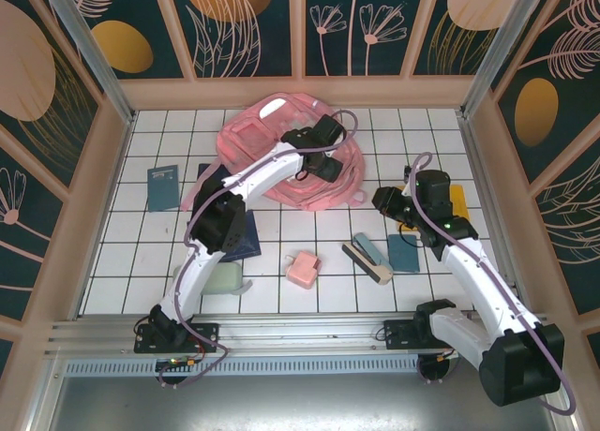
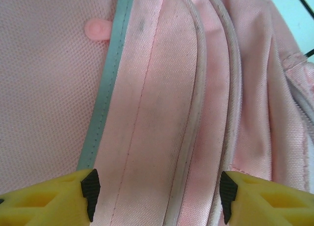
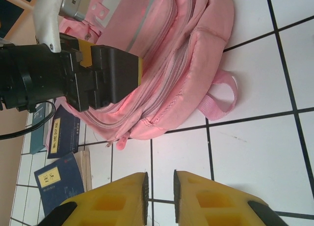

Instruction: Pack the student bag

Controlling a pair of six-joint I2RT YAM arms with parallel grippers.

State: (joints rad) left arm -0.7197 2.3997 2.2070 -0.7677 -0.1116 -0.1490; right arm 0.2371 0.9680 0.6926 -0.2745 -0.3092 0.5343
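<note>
The left gripper (image 2: 159,196) stands wide, its two black pads far apart with nothing pinched between them. It hangs close above the bag (image 1: 246,136), which fills the ground under it in the left wrist view. Directly between the pads run a broad pink panel and two pale piped seams, and a grey-silver stripe (image 2: 105,88) passes just inside the left pad; whether the pads touch the cloth I cannot tell. In the top view this gripper sits over the right-hand middle of the bag, with the white arm crossing the bag from the near left. The bag lies flat on the white tiled table (image 1: 422,131) at the far middle, against the back rows of tiles. Its outline is rounded, and the long axis seems to run slantwise from far left to near right. The near-right end carries a small pink loop (image 3: 223,96), and that end points toward the right arm. The right gripper (image 3: 159,186) is narrow, with a thin gap between its yellow fingers and nothing in it. It hovers over bare tile near the bag's loop end, apart from the cloth and facing it. Blue books (image 3: 56,179) lie on the tiles beside the bag.
</note>
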